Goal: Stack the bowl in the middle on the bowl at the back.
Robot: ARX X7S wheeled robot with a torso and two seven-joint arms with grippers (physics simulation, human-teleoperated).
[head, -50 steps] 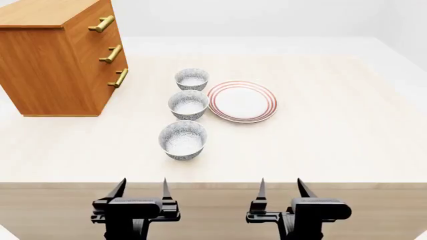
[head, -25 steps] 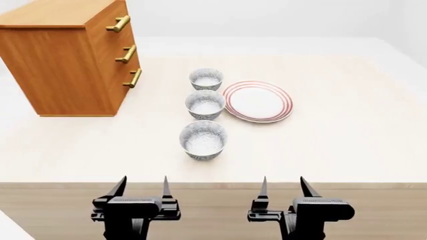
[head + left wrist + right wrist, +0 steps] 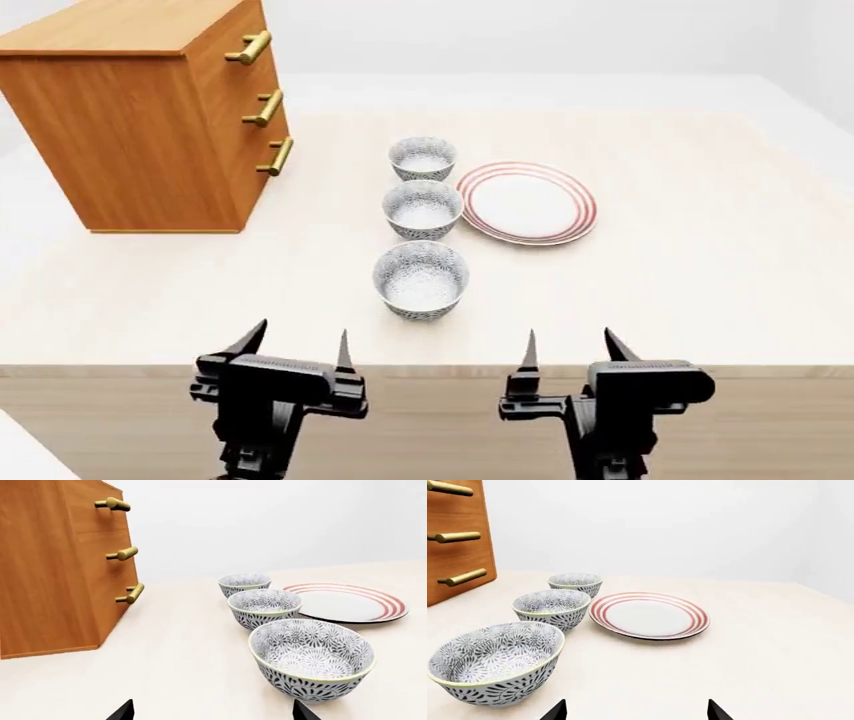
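The middle bowl (image 3: 423, 209), between its twins beside the plate (image 3: 527, 203), looks stiff, probably slick and breakable, best pinched over its rim; left gripper (image 3: 296, 348) and right gripper (image 3: 574, 350) hang open, empty.

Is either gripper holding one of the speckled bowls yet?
No: in the head view the left gripper and right gripper hang open at the table's near edge, short of the nearest small grey-blue speckled bowl.

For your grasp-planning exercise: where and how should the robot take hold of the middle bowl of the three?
Probably grip the middle bowl by its rim, from above, one finger inside and one outside. It stands upright and open. The plate crowds its right side, so its left rim gives more room, suiting the left gripper.
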